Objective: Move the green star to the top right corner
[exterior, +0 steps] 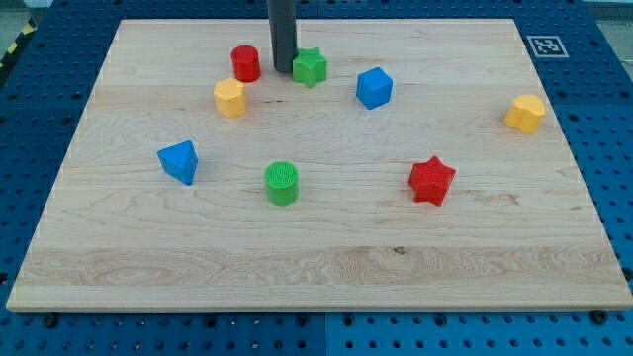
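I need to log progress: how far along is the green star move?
Done: my tip has reached the green star, sitting at its left side, between it and the red cylinder. In hand: the rightward push looks set to begin. Left: nearly all of it; the star sits top-centre, far from the board's top right corner.

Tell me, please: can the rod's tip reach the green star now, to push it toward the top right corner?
Probably yes. My tip is right beside the green star, on its left in the view, between it and the red cylinder. Nothing separates them.
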Motion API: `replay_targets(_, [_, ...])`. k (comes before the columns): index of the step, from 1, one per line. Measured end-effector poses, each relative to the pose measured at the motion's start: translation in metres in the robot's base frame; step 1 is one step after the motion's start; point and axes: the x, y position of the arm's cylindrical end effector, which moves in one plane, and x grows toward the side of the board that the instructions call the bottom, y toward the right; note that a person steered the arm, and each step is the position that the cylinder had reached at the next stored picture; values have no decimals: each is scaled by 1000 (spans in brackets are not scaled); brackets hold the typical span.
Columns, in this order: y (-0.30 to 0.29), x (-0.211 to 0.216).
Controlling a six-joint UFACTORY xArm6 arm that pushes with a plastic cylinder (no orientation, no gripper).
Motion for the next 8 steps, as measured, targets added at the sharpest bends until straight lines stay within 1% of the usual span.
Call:
replay_targets(1, [16, 16])
replay_targets(2, [60, 8])
replay_targets(4, [114, -28])
replay_targets(6, [208, -34])
replay_targets(7, [238, -44])
replay_targets(8, [257, -52])
